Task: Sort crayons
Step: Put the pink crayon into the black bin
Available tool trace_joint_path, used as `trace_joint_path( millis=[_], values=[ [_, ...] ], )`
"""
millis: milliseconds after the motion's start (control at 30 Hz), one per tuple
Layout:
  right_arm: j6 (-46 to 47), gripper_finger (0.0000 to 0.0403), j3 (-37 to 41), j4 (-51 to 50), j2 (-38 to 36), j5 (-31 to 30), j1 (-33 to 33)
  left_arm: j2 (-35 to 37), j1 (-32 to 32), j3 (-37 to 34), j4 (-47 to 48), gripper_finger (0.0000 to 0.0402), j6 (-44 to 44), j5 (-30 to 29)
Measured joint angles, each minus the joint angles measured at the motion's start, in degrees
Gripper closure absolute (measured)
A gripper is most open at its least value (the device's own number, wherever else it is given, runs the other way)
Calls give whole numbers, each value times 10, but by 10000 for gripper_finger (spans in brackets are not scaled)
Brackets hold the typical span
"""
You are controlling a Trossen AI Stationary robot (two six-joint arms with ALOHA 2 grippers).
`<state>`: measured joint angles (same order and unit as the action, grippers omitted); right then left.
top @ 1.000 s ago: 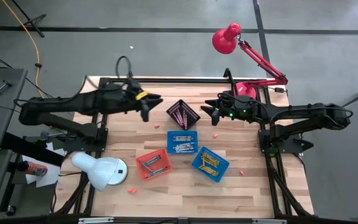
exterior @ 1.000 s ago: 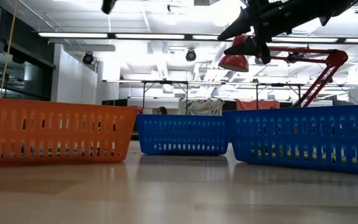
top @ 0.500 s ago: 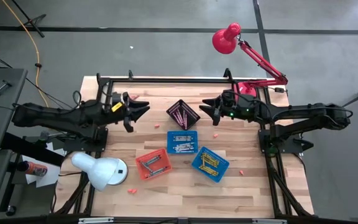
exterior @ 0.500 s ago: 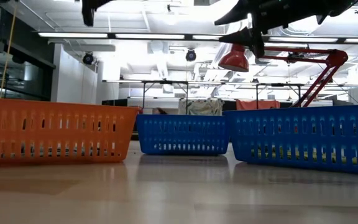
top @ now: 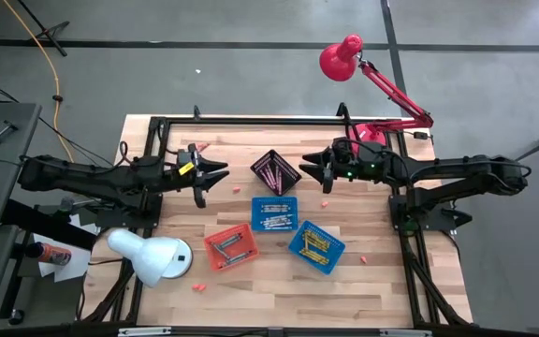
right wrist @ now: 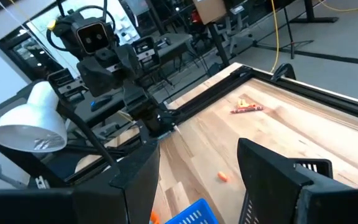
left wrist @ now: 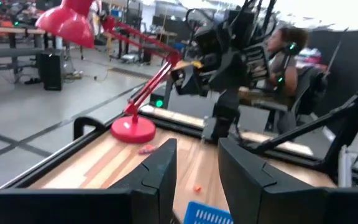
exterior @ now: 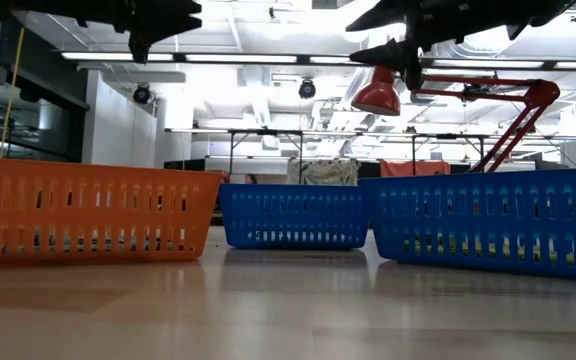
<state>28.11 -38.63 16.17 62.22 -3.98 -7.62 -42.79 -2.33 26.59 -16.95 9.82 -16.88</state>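
Left gripper (top: 210, 176) at 9 o'clock of the black basket (top: 275, 171), fingers apart, empty; right gripper (top: 314, 169) at 3 o'clock, spread wide, empty. Loose crayons (top: 325, 201) strewn on table (top: 372, 281), others binned in baskets. Risk, as judged: slipping or scattering such thin sticks on a misaligned pinch.

Bright, even overhead light with soft shadows; ceiling strips (exterior: 268, 57) glare, left wrist view slightly blurred

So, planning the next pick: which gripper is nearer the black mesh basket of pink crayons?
Right. The right gripper hovers open just beside the black mesh basket; the left gripper, also empty, hovers farther off on its other side.
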Motion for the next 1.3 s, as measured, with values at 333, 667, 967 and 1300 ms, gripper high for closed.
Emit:
trace_joint_path(
  millis=[333,667,967,1300],
  values=[
    [-39,193,0,-18,0,8,0,0,0,0,7,298,0,-3],
    [49,193,-150,-479,43,-69,-58,0,0,0,8,298,0,-4],
    [34,193,-162,-694,125,-34,-178,0,0,0,17,298,0,-4],
    [0,193,-49,-607,152,-18,-284,0,0,0,24,298,0,-5]
  ],
)
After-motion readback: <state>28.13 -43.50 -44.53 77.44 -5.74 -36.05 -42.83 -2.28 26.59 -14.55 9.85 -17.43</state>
